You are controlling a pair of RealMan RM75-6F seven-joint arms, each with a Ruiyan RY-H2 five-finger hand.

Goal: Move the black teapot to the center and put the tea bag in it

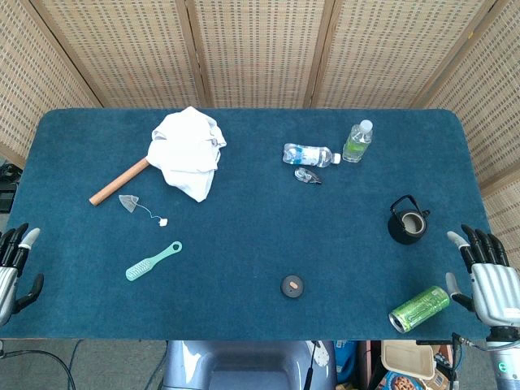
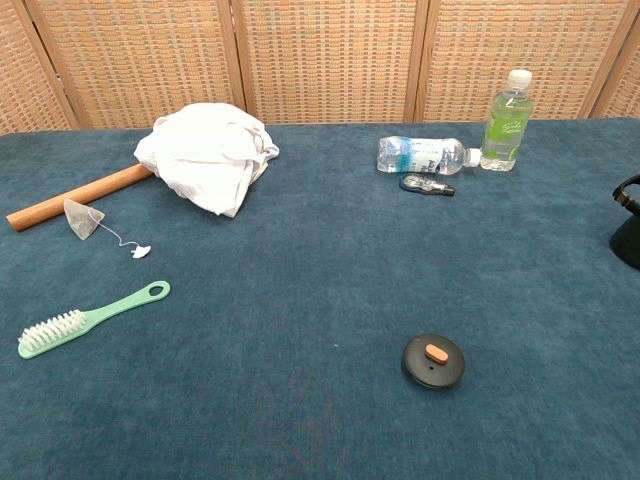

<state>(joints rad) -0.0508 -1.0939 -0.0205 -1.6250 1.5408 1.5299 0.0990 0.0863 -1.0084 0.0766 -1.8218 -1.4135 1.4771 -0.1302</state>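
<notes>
Both hands, left (image 1: pixel 15 264) and right (image 1: pixel 487 272), rest spread and unladen; black teapot (image 1: pixel 407 219) stands lidless, lid (image 1: pixel 292 285) apart.

Left hand (image 1: pixel 15 264): black fingers, one silver-tipped. Right hand (image 1: pixel 486 275): silver metallic back, black fingers.

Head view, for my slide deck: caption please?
Open left hand and right hand flank the table; lidless black teapot right, tea bag left.
</notes>
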